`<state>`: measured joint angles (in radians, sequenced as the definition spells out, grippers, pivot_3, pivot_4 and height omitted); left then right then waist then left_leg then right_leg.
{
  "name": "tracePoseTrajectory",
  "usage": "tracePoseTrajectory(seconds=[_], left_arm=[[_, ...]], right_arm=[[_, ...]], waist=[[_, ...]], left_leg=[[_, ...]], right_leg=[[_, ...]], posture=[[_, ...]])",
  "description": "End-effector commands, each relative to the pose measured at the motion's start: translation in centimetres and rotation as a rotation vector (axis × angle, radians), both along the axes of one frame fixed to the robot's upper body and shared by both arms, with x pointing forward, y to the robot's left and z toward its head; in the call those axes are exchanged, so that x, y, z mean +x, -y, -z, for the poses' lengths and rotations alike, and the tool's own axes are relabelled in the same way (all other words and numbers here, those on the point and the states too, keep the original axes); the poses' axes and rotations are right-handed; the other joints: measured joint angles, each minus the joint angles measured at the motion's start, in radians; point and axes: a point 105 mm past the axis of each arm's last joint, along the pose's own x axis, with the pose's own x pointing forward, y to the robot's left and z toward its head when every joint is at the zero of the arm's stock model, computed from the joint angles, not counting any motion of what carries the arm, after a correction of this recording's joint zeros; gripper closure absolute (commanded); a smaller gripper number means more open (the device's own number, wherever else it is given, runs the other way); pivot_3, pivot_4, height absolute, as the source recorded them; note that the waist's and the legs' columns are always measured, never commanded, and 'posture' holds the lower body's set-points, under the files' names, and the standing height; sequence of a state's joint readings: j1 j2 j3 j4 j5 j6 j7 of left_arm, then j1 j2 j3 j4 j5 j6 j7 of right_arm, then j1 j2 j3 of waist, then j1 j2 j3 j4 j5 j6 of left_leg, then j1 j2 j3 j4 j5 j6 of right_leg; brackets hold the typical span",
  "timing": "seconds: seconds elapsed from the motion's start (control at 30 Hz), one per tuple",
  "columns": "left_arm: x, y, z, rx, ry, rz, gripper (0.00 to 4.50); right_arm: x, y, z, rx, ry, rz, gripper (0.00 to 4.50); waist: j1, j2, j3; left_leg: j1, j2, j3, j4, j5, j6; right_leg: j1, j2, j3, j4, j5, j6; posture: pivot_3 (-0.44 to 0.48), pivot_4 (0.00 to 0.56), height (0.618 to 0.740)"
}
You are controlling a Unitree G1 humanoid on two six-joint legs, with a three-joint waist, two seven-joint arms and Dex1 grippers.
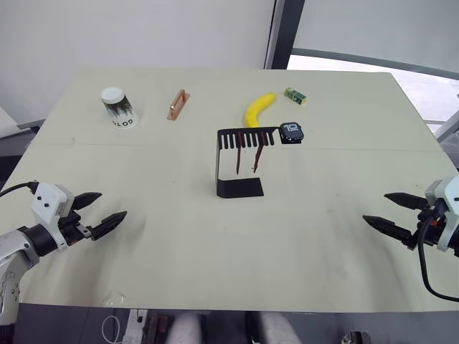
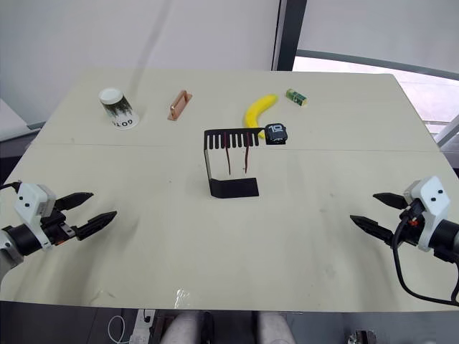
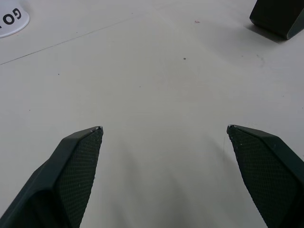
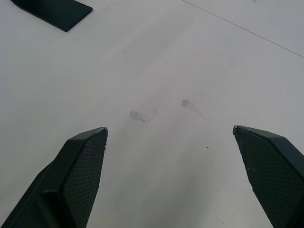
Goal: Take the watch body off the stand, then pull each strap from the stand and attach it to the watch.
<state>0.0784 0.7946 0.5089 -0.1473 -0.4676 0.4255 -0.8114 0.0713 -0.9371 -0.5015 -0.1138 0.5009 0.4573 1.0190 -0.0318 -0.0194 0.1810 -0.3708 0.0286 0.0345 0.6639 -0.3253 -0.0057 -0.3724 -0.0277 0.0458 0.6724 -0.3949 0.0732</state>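
Note:
The black stand (image 1: 239, 188) sits mid-table, its comb-slotted arm running rightward. On the ring at that arm's right end rests the watch body (image 1: 291, 132), black with pale digits on its dark screen. Two dark red straps (image 1: 239, 155) hang side by side from the comb slots. My left gripper (image 1: 100, 210) hovers open over the table's near left part, far from the stand. My right gripper (image 1: 386, 211) is open at the near right, equally far away. A corner of the stand's foot (image 4: 52, 12) appears in the right wrist view.
Along the back of the table lie an upturned white paper cup (image 1: 117, 107), a copper-coloured bar (image 1: 176, 104), a yellow banana (image 1: 257, 110) and a small green block (image 1: 295, 95). The table's front edge (image 1: 237, 308) runs well nearer to me than both grippers.

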Motion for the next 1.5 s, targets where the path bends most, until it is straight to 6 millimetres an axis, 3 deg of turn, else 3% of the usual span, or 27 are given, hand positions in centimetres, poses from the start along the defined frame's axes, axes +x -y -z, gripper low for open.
tracePoseTrajectory(seconds=[0.03,0.8,1.0,1.17,1.5], left_arm=[[0.2,0.7,-1.2,0.014,0.044,0.025,0.00],[0.5,3.3,-1.1,-0.030,0.010,0.107,0.00],[-0.1,6.6,-3.7,-0.109,0.019,0.284,0.00],[0.2,10.5,-8.4,-0.171,0.114,0.487,0.00],[1.4,13.2,-12.2,-0.153,0.202,0.668,0.00]], right_arm=[[0.4,-0.4,-1.6,-0.023,0.079,-0.006,0.03],[0.8,-1.6,-2.1,-0.035,0.173,0.067,0.03],[-0.2,-3.8,-2.8,-0.019,0.215,0.065,0.03],[-1.3,-7.5,-4.8,0.039,0.290,0.022,0.03],[-2.2,-13.2,-8.9,0.202,0.404,-0.083,0.03]], waist=[[0.000,0.000,0.000],[0.001,0.000,0.000],[0.001,0.000,0.000],[0.004,0.000,0.000],[-0.001,0.000,0.000]], left_leg=[[0.000,0.000,0.000,0.000,0.000,0.000],[0.000,0.000,0.000,0.000,0.000,0.000],[-0.001,0.000,0.000,0.000,0.001,-0.001],[-0.001,0.000,-0.001,0.000,0.003,-0.006],[-0.001,0.000,0.000,0.001,0.004,-0.009]], right_leg=[[0.000,0.000,0.000,0.000,0.000,0.000],[-0.001,0.000,0.000,0.001,0.000,0.000],[-0.001,0.000,0.000,0.002,0.000,0.000],[-0.001,0.001,0.000,0.002,0.000,0.000],[-0.002,0.002,0.001,0.002,0.000,0.000]], posture=[[0.000,0.150,0.740],[0.000,0.150,0.740],[0.000,0.150,0.740],[0.000,0.150,0.740],[0.000,0.150,0.740]])
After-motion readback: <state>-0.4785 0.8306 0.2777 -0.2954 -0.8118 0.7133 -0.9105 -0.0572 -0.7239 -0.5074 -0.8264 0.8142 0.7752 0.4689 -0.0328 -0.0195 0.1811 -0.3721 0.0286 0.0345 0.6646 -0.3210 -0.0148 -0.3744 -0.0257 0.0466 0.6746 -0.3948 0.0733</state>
